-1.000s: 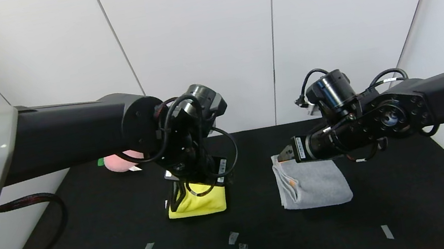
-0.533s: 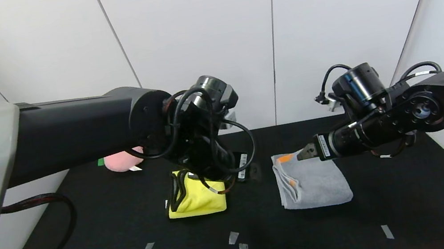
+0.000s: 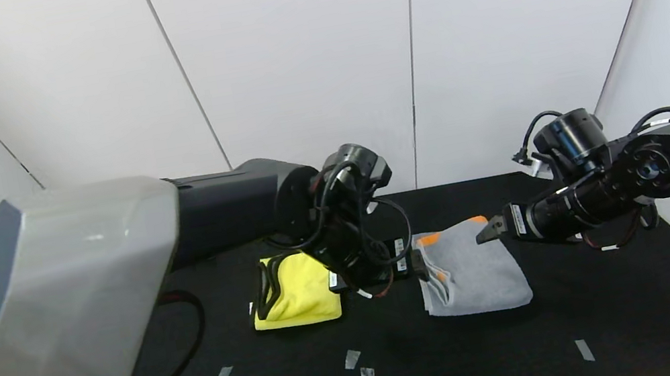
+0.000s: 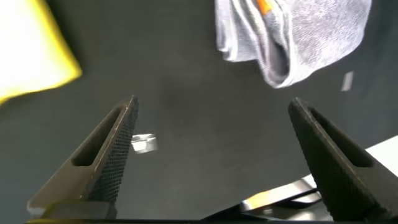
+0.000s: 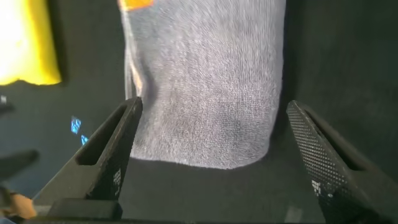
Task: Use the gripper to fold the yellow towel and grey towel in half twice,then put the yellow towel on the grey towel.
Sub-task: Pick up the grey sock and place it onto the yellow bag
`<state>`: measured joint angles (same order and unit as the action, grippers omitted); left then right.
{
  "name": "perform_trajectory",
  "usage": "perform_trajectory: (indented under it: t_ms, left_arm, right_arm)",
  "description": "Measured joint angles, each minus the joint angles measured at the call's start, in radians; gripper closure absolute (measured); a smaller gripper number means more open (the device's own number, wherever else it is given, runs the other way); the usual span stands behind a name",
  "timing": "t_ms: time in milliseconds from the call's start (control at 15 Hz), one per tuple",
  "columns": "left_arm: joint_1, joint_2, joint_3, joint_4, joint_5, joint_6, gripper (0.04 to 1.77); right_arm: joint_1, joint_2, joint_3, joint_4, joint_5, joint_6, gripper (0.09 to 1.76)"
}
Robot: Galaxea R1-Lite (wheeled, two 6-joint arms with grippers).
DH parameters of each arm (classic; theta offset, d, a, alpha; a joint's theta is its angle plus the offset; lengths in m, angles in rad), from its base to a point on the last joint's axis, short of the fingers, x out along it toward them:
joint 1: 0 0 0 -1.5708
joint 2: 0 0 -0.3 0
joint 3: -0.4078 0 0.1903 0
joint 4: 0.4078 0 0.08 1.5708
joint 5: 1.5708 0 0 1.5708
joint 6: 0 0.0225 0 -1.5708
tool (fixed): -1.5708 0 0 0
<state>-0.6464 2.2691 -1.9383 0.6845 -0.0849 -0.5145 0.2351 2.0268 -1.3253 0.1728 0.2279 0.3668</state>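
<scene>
The yellow towel (image 3: 295, 293) lies folded into a small square on the black table, uncovered. About a hand's width to its right lies the folded grey towel (image 3: 473, 275), its orange band (image 3: 429, 239) at the far edge. My left gripper (image 3: 414, 263) hangs low over the gap between the two towels, open and empty. The left wrist view shows bare mat between its fingers (image 4: 109, 152), with the yellow towel (image 4: 28, 53) and grey towel (image 4: 298, 37) beyond. My right gripper (image 3: 489, 232) hovers over the grey towel's far right corner, open and empty. In the right wrist view the grey towel (image 5: 208, 81) lies below its fingertips (image 5: 320, 162).
Small strips of tape (image 3: 352, 359) are stuck to the table (image 3: 633, 301) near the front. White wall panels close in the back and right. My left arm's large grey housing (image 3: 57, 316) blocks the table's left side.
My left arm swung right, off the yellow towel and into the gap beside the grey towel. My right gripper drew back to the right from the grey towel's far edge and opened wider.
</scene>
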Motion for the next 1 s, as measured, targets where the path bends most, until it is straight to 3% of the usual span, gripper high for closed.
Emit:
perform_trajectory:
  t_ms: [400,1000]
  left_arm:
    - [-0.004,0.098,-0.045,-0.124,-0.169,-0.119,0.09]
    - [0.002,0.186,-0.046,-0.238,-0.171,-0.291,0.09]
  right_arm:
    - [-0.005,0.058,0.003,-0.007,0.0,0.074,0.15]
    - [-0.011,0.099,-0.004,-0.036,0.039,0.159,0.15]
